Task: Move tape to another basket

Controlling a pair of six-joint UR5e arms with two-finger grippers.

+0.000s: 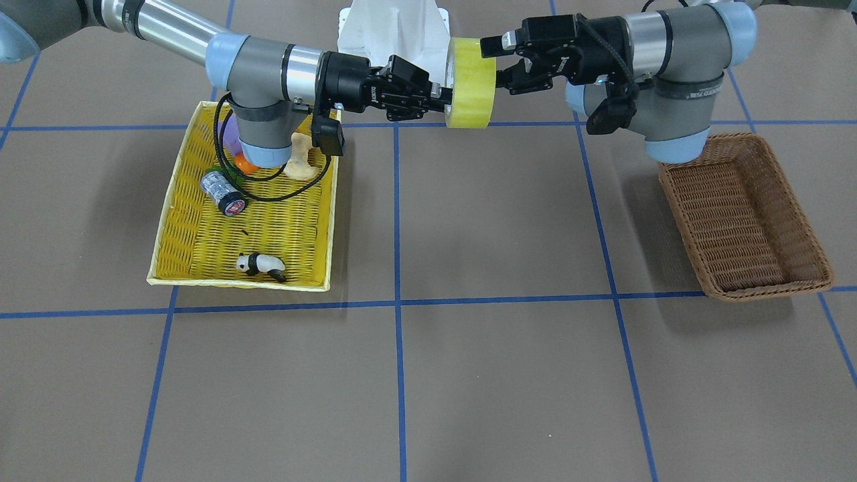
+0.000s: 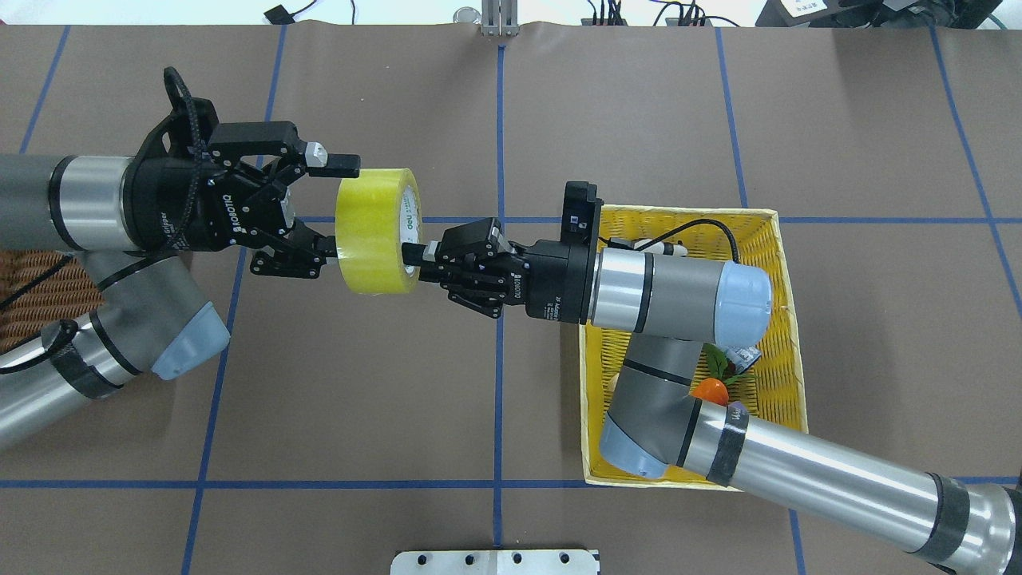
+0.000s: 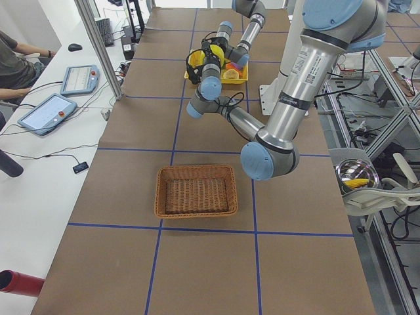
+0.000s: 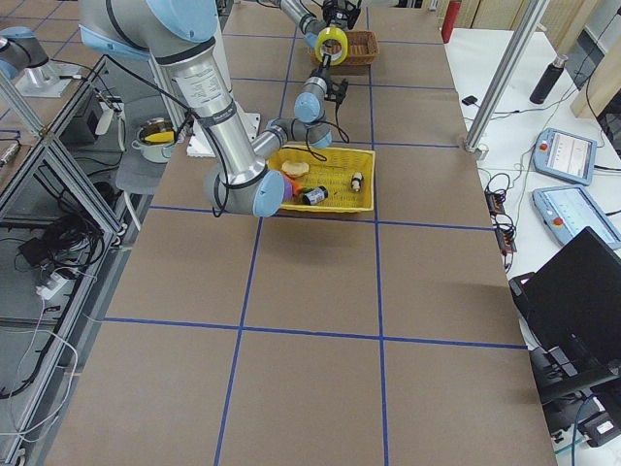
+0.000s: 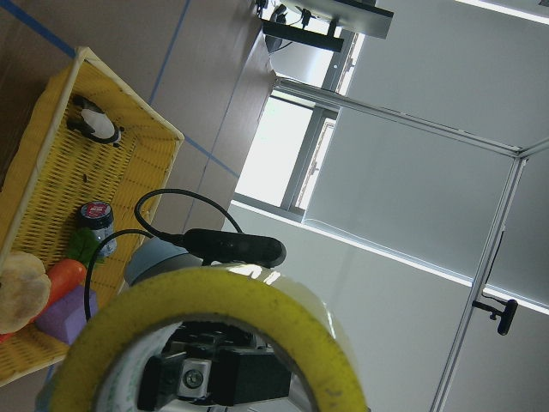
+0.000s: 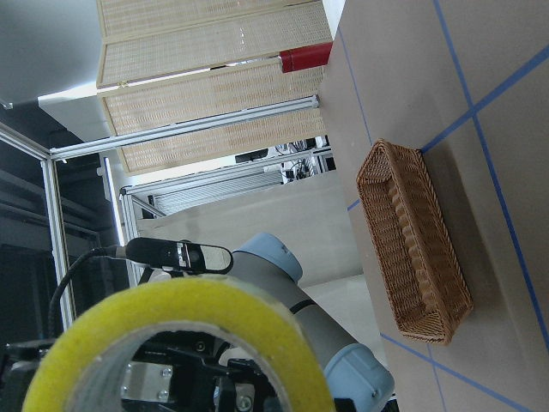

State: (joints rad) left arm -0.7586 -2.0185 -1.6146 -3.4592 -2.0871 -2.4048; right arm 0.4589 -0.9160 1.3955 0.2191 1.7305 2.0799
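I held a wide roll of translucent yellowish packing tape (image 2: 375, 231) mid-air, upper centre of front view, btwn both arms. My right gripper (image 2: 415, 257) was pinched narrow on its core side. My left gripper (image 2: 343, 212) was spread wide across the rim. The rectangular brown woven wicker basket (image 1: 743, 221) sat at mid-right, well apart.

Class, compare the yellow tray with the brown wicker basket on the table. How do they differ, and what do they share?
The yellow tray is bright yellow; the brown basket is brown. The yellow tray holds a panda figure and a small cylinder; the brown basket looks empty. The yellow tray is wider than the brown basket. Both are woven and rectangular.
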